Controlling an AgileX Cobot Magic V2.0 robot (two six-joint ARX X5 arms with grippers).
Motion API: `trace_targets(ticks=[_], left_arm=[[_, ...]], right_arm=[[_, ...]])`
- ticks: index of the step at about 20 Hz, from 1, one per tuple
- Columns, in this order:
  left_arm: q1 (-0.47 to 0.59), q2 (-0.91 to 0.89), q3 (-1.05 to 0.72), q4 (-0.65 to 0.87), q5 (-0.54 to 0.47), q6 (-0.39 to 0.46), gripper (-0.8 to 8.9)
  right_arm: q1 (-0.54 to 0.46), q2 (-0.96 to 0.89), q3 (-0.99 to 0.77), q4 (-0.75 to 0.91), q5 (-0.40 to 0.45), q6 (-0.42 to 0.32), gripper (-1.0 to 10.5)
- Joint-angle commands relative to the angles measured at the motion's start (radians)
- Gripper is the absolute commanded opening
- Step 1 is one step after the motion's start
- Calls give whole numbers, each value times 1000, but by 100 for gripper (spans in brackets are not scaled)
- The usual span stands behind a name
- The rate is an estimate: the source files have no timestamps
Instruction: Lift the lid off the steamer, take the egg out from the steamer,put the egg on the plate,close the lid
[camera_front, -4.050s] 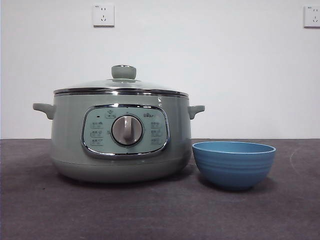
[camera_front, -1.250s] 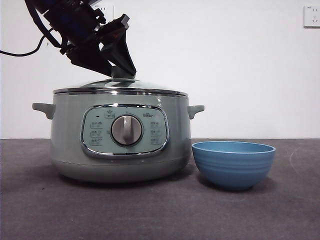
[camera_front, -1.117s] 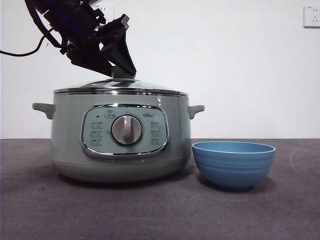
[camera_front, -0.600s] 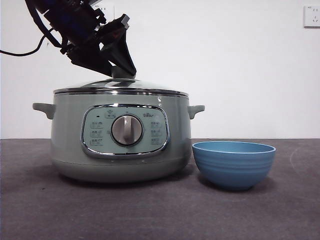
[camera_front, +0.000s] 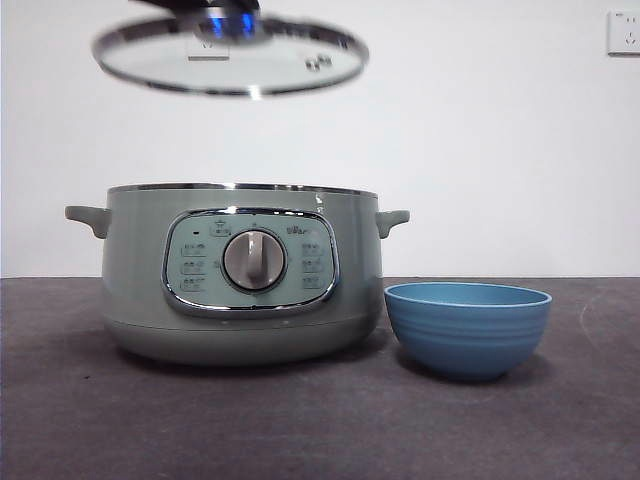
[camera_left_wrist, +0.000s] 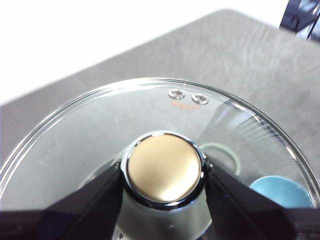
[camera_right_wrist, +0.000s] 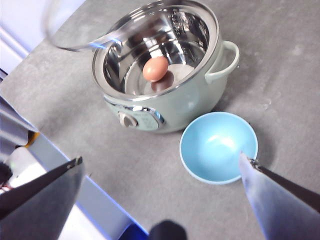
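Domed clear glass lid (camera_front: 230, 55) lifted well above pale green steamer (camera_front: 240, 275), clamped in left gripper (camera_left_wrist: 165, 172). Right gripper (camera_right_wrist: 160, 165) wide. Brownish egg (camera_right_wrist: 155, 68) inside; blue bowl plate (camera_right_wrist: 218, 145) at steamer's five o'clock, unfilled.

Lid (camera_front: 230, 62) held high above steamer (camera_front: 240, 275) by left gripper (camera_left_wrist: 164, 172), jaws clamped on its knob; wide clear gap between lid and pot rim. Pot mouth open from above, egg (camera_right_wrist: 155, 68) exposed inside. Blue bowl (camera_front: 467, 328) just beside steamer, unobstructed. Right gripper (camera_right_wrist: 160, 172) spread wide, high above the table.
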Motion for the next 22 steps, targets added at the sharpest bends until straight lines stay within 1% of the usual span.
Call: trace_targets(ticks=[1,4,7,9,13,14,16,17,18,22], left_arm=[[-2,-97,29,-15,1,-3,-7],[-2,-222,29,-120,-14,-10,-6],[-2,-344,29,-233,-87,-23,-6],[-2,-419,29,-316,-130,-23,-6],[-2,-543,29,-472,-160,-27,-6],[-2,-577,29,-502,-162,-40,-6],[-2,-636,29,-549,-171,-52,-6],[-2,-660,29,-571,-191,-56,-6],[-2,-686,29,-600,-210,-61,-6],[-2,-759,29,-695,-213,-72,-6]], right_arm=[[2,5,2,32,3,21,567],[4,32,2,48,2,45,567],[31,77,2,112,2,76,567],[68,116,2,177,3,117,566],[171,229,3,317,14,201,564],[213,267,11,343,55,212,564],[291,352,55,352,138,212,564],[324,394,82,355,163,212,564],[361,447,122,358,194,212,564],[463,657,300,348,326,223,563]])
